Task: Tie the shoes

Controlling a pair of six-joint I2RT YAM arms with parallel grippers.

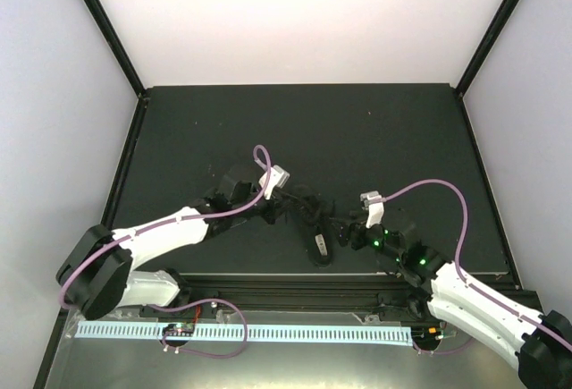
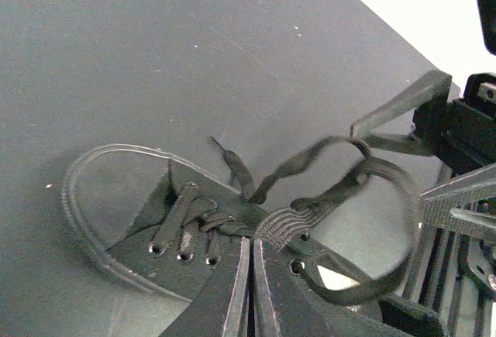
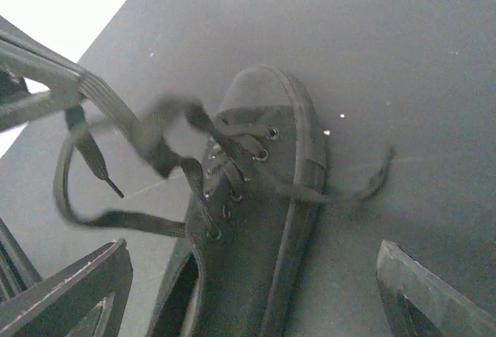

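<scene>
A dark matte rectangular tabletop [image 1: 357, 130] is being shown across the middle of the frame. It is being enclosed by a brightly lit pale back wall [image 1: 295, 13] at the top and duller pale side walls [image 1: 45, 94] at left and right, with black corner posts [image 1: 105, 27] slanting between them. Along the bottom, a pale perforated strip [image 1: 313, 333] is being seen over grey sheet metal [image 1: 295, 367].

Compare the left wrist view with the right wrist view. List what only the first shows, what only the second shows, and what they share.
Left wrist only: the housing behind the right fingers. Right wrist only: the long sole edge running back from the toe. Both: the rail at the table's edge, the shoe, the raised lace loop, the left fingers shut on the lace, and the right fingers spread open.
</scene>
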